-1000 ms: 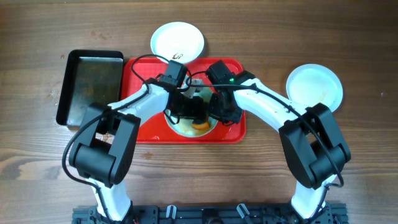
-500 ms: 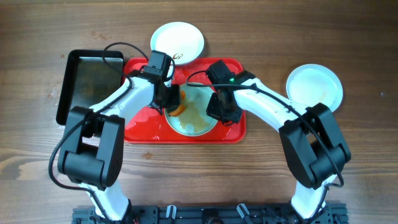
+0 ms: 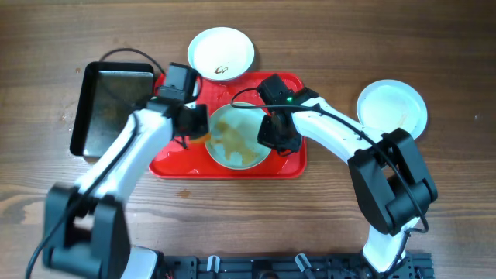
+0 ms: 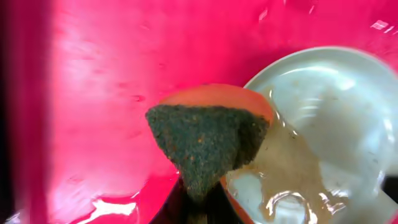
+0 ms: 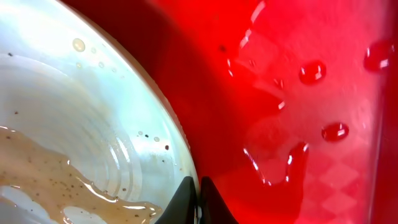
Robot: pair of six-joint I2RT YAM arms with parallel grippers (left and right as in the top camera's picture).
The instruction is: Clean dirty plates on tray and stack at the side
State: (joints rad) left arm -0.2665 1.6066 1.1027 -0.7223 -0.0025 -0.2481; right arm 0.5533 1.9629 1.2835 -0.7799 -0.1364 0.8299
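Left gripper [image 3: 195, 124] has slid off the middle of the plate [image 3: 236, 143] and out to its 9 o'clock rim. Its fingers are clamped tight on the sponge [image 4: 208, 140], over the wet red tray [image 3: 178, 161]. Right gripper [image 3: 273, 138] pinches the plate's 3 o'clock rim, jaws closed on it. Murky brown water pools in that plate, sitting mid-tray. Second plate [image 3: 222, 51], smudged, lies just off the tray at 12 o'clock, and the third plate [image 3: 391, 107] sits well apart at 3 o'clock.

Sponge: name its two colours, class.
The sponge is orange with a dark green face; left wrist view.
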